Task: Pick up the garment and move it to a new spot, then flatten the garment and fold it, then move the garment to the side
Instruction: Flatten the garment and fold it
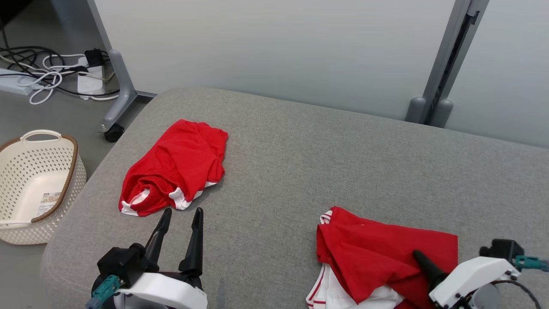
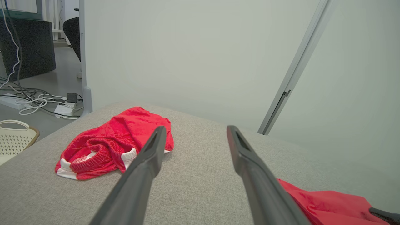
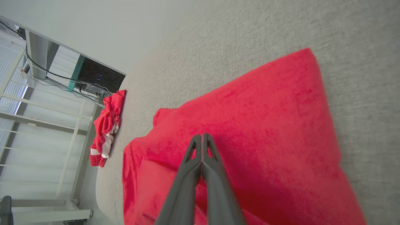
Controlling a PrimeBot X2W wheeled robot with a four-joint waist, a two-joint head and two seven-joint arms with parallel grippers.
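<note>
Two long dark fingers of the right gripper (image 3: 202, 135) rise from the bottom centre of the right wrist view, pressed flat together with no gap. Their tips rest over a red garment (image 1: 377, 253) that lies rumpled at the lower right of the head view on a grey padded surface (image 1: 300, 171), with white striped trim (image 1: 319, 287) spilling out at its lower left edge. No fold of cloth can be seen caught between the closed tips, so whether they hold any fabric cannot be told. At the lower left of the head view the left gripper (image 1: 182, 211) hovers with its fingers spread apart and empty, just beside a second red garment (image 1: 180, 167) bunched at the upper left. A cream basket (image 1: 76, 148) sits on the floor at the far left. The step in hand appears to be the first pick-up. To do it well, the lift should probably begin slowly and straight up, checking that red cloth rises with the tips. If nothing follows, reopening and pressing deeper before pinching again seems wise, since the loose layers could slip or drag.
</note>
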